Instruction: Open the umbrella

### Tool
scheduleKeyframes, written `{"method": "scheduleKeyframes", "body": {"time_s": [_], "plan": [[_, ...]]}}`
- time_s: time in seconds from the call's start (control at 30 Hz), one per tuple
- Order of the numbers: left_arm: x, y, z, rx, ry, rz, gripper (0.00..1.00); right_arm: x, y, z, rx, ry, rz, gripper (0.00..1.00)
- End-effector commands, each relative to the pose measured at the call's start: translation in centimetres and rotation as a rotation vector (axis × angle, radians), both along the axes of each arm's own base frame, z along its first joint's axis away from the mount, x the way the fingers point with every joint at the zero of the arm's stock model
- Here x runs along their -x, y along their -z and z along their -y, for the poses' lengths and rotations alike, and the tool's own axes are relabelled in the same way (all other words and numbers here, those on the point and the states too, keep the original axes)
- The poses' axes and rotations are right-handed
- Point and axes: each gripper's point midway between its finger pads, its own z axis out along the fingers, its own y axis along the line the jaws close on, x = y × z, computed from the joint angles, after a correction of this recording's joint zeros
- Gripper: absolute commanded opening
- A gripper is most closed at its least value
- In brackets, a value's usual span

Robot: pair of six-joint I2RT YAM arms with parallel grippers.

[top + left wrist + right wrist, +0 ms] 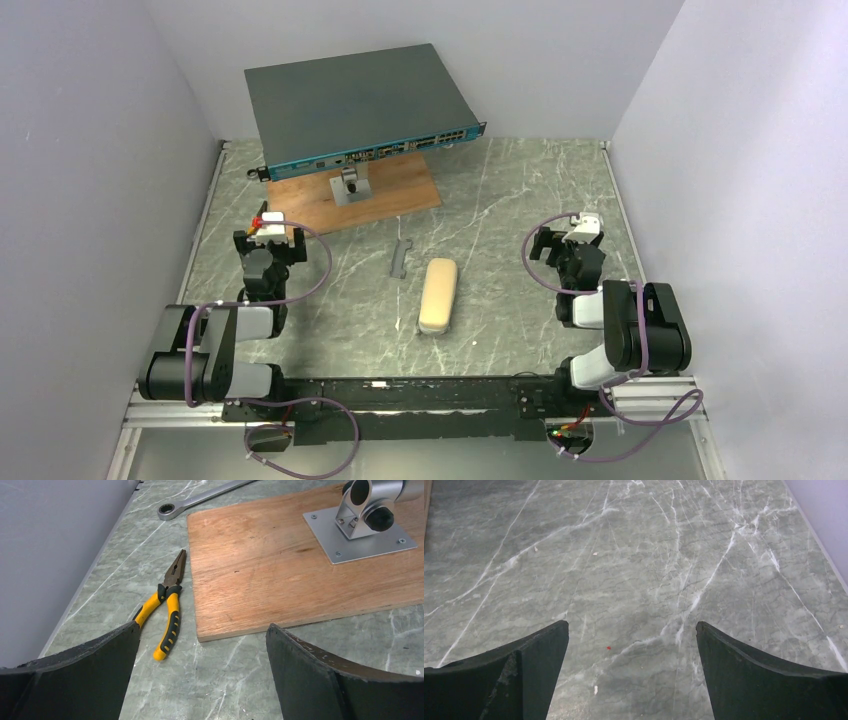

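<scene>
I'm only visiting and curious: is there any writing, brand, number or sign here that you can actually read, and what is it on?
No text can be read in any of the views.
On the network switch: small markings beside the front ports, too small to read.
On the pliers: no lettering visible.
On the wrench: no lettering visible.
On the folded umbrella: plain, no print visible.

Black-and-grey arms (215, 345) — purple cables (329, 262)

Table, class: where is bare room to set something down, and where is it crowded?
Bare marble between the umbrella and the right gripper, and ahead of that gripper. Crowded far left: wooden board, pliers, wrench.
</scene>
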Motion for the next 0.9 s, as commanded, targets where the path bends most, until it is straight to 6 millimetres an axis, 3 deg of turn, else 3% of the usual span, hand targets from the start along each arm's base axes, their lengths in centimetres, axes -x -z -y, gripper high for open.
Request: {"method": "scheduleKeyframes", "body": {"time_s": [0.0, 0.4, 0.43, 0.5, 0.63, 0.7, 0.8, 0.87], "plan": [[-0.5, -1.5, 0.2, 0.002, 0.014, 0.056, 0.99, -1.0, -2.0, 0.2, 0.017, 0.005, 0.069, 1.00], [-0.6, -1.4, 0.1, 0.006, 0.014, 0.050, 0.99, -1.1, -2.1, 0.4, 0.016, 0.017, 0.069, 1.00], [-0.6, -1.4, 0.0, 0.008, 0.015, 0.047, 0.99, -0.9, -2.3, 1.3, 0.013, 0.085, 0.076, 1.00], [-0.3, -2.0, -0.5, 0.012, -0.022, 0.076, 0.99, -0.6, -3.4, 2.4, -0.008, 0.172, 0.090, 1.00], [0.2, -4.2, -0.7, 0.031, -0.050, 0.045, 0.99, -1.2, -5.6, 2.6, -0.002, 0.224, 0.023, 1.00], [0.2, -5.7, 0.4, 0.052, 0.003, 0.013, 0.99, -1.6, -7.8, 1.8, -0.093, 0.219, 0.032, 1.00], [1.3, -8.0, 1.9, 0.165, 0.049, -0.006, 0.99, -1.3, -11.6, -0.1, -0.392, 0.227, 0.055, 1.00], [2.9, -7.6, 2.2, 0.343, -0.010, -0.069, 0.99, -0.9, -12.7, -1.5, -0.492, 0.195, 0.020, 1.00]]}}
